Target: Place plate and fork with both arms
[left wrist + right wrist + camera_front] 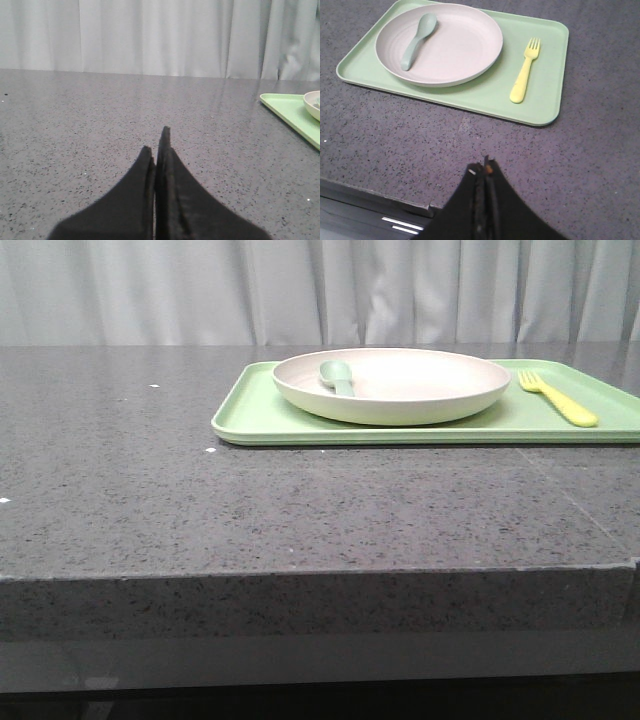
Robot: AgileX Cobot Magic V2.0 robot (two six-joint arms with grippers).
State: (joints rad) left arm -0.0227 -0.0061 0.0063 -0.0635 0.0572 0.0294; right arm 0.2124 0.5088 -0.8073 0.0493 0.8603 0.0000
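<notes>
Grey speckled tabletop point(200, 500) carries a light-green tray point(260, 420). On the tray sits the cream plate point(400, 380), with a grey-green spoon point(415, 40) lying inside it. The yellow fork point(524, 75) lies flat on the tray just beside the plate, apart from it. I reckon the plate is light, stiff, a bit slippery, so I'd pinch the raised rim; the fork is thin, so I'd grip mid-handle. My left gripper point(159, 142) and right gripper point(484, 167) both have fingers pressed together, holding nothing, well short of the tray.
</notes>
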